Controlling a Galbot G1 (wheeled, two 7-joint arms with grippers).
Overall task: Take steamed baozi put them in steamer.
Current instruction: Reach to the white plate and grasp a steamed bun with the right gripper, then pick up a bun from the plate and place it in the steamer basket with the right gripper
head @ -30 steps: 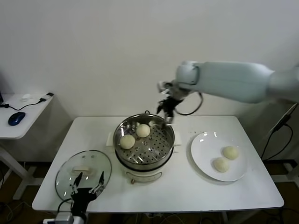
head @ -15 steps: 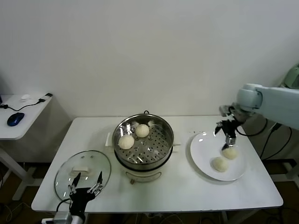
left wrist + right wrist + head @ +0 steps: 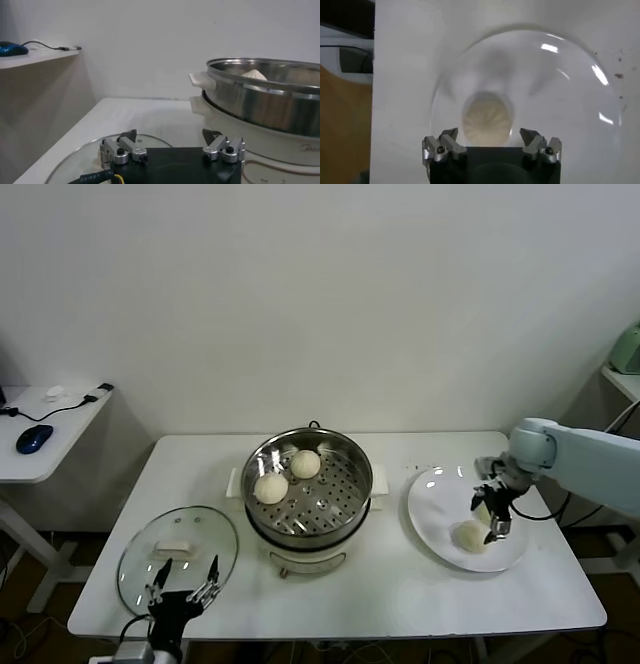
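The steamer (image 3: 345, 514) stands mid-table with two baozi inside, one (image 3: 271, 488) nearer and one (image 3: 305, 464) farther. Two more baozi lie on the white plate (image 3: 440, 514) at the right. My right gripper (image 3: 493, 511) is open and low over the plate, hiding most of the far baozi. The near baozi (image 3: 469, 535) lies just beside that one. In the right wrist view one baozi (image 3: 487, 119) lies between my open right gripper (image 3: 489, 139) fingers, with gaps on both sides. My left gripper (image 3: 183, 582) is open and parked at the front left.
A round glass lid (image 3: 180, 546) with a white handle lies at the front left, under my left gripper (image 3: 170, 139). The steamer's steel wall (image 3: 265, 102) rises close beside it. A side desk (image 3: 50, 434) with a blue mouse stands off to the left.
My right arm swung from above the steamer's back rim over to the plate, then came down over the near baozi. The left arm stayed still.
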